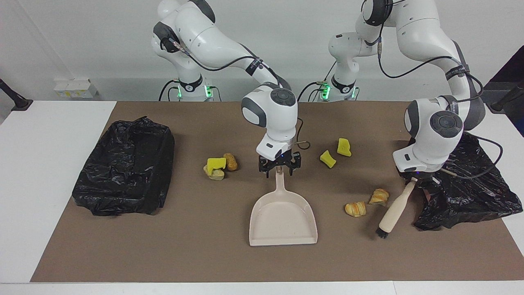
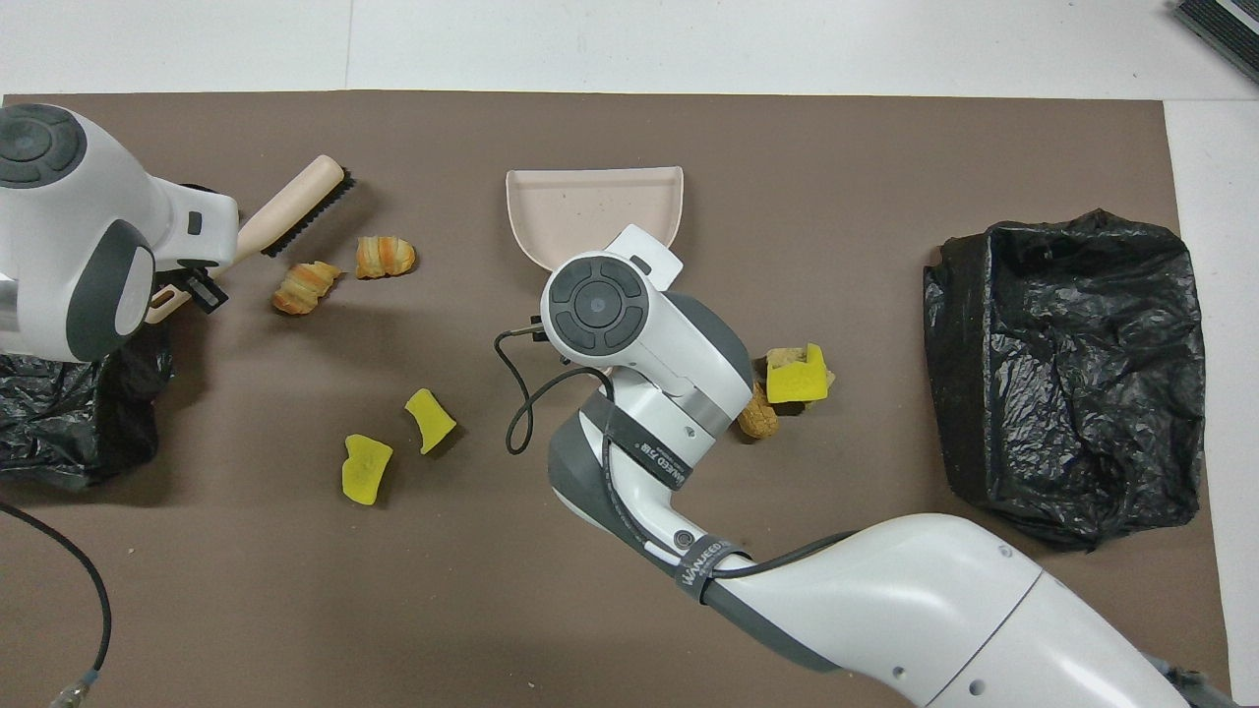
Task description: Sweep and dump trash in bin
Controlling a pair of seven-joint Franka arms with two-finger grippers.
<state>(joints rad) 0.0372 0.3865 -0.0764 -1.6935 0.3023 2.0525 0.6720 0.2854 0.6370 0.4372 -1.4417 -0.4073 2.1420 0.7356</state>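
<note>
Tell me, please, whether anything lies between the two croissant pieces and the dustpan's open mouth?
Nothing visible does. The croissant pieces lie on bare mat beside the dustpan, toward the left arm's end; the brush, held by the left gripper, is on their other flank.

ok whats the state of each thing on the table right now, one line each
dustpan: flat on the mat, empty, handle toward the robots
brush: held by its handle, tilted, bristles down by the mat
right gripper: at the dustpan handle's tip, not yet clamped
left gripper: shut on the brush
croissant pieces: loose on the mat, unswept
yellow sponge chunks: loose, unswept
bin: bag-lined, open
</note>
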